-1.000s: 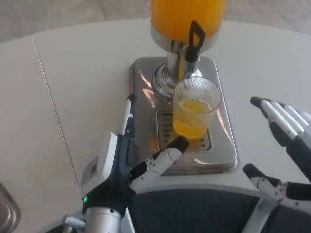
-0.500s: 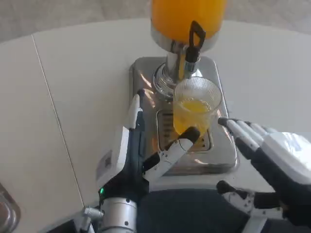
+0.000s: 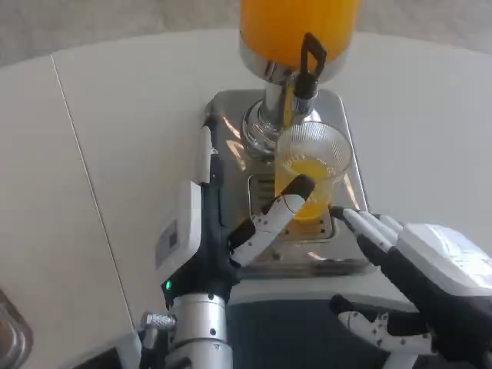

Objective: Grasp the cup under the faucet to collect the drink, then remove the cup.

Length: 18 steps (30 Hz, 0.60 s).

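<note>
1. Standing under the faucet point(image 3: 306, 73), the cup point(image 3: 311, 171) is a clear ribbed glass, round, with orange juice in its lower part. It rests on the slotted drip grate of the dispenser base point(image 3: 231, 123).
2. The base is a polished metal plate with rounded corners, and it reflects light. Above it rises a shiny metal column, and on top sits the tank point(image 3: 298, 21), filled with opaque orange drink.
3. The faucet has a black handle, shaped like a loop, and it points up.
4. The left hand point(image 3: 223, 231) is open: its fingers are apart and they grip nothing. One white finger with a black tip reaches the front wall of the cup; I cannot tell if it really touches.
5. The right hand point(image 3: 407, 269) is also open, with spread fingers, just beside the cup at its right, above the edge of the base.
6. The table point(image 3: 115, 115) is white and smooth, with a thin seam line.
7. On the left hand's white back there is a small grey mark, too blurred to read.
</note>
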Available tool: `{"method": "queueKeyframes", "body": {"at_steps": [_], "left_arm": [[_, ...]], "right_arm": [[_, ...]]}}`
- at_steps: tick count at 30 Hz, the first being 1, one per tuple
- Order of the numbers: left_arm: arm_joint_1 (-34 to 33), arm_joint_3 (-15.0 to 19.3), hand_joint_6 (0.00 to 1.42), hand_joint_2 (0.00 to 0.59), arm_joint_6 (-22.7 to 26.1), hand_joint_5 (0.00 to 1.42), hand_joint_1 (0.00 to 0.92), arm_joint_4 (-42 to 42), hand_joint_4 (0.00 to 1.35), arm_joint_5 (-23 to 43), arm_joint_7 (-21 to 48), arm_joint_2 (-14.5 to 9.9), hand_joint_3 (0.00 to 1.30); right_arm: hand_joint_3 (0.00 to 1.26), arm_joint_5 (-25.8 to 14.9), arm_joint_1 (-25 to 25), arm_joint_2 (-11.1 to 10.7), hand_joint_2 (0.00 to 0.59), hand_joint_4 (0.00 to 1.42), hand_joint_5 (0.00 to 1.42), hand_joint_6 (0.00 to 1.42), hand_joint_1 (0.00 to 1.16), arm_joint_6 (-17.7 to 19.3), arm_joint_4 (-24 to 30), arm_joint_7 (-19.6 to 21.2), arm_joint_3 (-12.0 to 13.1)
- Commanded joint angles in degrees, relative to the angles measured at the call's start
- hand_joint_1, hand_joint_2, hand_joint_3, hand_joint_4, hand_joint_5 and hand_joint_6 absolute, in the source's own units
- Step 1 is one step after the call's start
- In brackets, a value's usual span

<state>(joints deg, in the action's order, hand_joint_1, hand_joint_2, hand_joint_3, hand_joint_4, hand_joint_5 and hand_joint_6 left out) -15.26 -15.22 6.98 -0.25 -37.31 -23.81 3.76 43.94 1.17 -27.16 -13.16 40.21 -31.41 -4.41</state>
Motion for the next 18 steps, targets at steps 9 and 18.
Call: {"method": "queueKeyframes", "body": {"at_steps": [9,18], "left_arm": [[-4.56,0.06,0.25,0.049,-1.91,0.20,0.135,5.26,0.00,2.01,-2.86,1.68,0.00],[-6.30,-0.77,0.26,0.048,-4.43,0.22,0.146,8.97,0.00,2.70,-5.70,2.71,0.00]], "right_arm": [[0.00,7.12,1.21,-1.15,0.468,0.00,0.00,0.00,0.52,-1.94,4.23,-7.15,-2.13],[0.00,6.66,1.76,-0.18,0.478,0.00,0.00,0.00,0.49,-3.79,4.96,-9.24,-1.20]]}}
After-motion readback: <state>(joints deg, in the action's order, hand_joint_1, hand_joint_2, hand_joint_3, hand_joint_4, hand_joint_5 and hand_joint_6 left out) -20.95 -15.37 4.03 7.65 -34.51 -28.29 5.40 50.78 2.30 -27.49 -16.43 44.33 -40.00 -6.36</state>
